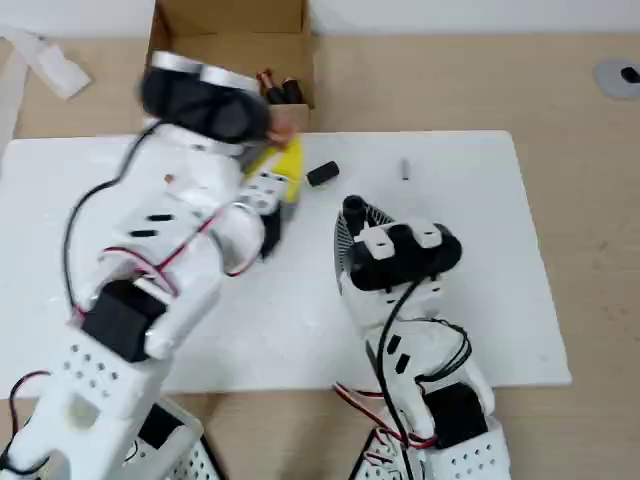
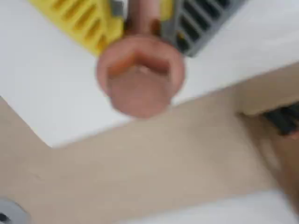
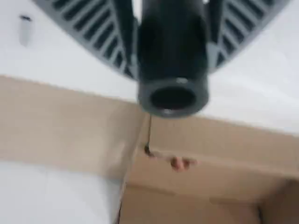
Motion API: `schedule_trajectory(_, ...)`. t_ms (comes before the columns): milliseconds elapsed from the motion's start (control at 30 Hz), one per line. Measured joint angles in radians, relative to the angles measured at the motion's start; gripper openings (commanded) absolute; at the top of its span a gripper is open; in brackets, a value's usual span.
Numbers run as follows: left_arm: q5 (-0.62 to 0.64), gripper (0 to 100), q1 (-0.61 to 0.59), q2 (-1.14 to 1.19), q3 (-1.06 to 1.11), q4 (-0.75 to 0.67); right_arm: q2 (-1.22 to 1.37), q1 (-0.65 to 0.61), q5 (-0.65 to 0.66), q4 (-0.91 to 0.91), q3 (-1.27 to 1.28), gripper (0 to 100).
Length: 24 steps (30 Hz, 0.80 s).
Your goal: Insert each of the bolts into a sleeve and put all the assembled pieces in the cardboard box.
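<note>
My left gripper [image 1: 281, 152], with one yellow and one grey finger, is shut on a copper-coloured bolt [image 2: 140, 79] at the mat's far edge, right in front of the cardboard box [image 1: 222, 48]. Near the middle of the mat my right gripper [image 1: 353, 216] is shut on a black sleeve [image 3: 173, 60], its hollow end pointing toward the box [image 3: 205, 168]. A loose black sleeve [image 1: 322, 174] and a small grey bolt [image 1: 405, 168] lie on the mat between the arms and the far edge. The bolt [image 3: 24, 28] is also in the right wrist view.
The white mat [image 1: 480, 300] covers the wooden table. Inside the box lie dark and copper-coloured pieces [image 1: 276, 88]. A white object [image 1: 55, 65] sits at the far left and a grey disc [image 1: 618, 76] at the far right of the table.
</note>
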Motion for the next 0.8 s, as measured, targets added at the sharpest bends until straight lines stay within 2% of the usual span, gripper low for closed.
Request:
schedule_trajectory(300, 0.002, 0, 0.092, 0.020, -0.152, 0.002, 0.000, -0.061, -0.005, -0.012, -0.057, 1.0)
schedule_trajectory(467, 0.002, 0, 0.150, 0.020, -0.222, 0.061, 0.000, -0.066, 0.080, -0.012, -0.068, 1.0)
schedule_trajectory(667, 0.002, 1, 0.161, 0.020, -0.232, 0.091, 0.000, -0.106, 0.092, -0.012, -0.068, 1.0)
schedule_trajectory(800, 0.002, 1, 0.161, 0.011, -0.238, 0.164, 0.000, -0.129, 0.094, -0.031, -0.068, 1.0)
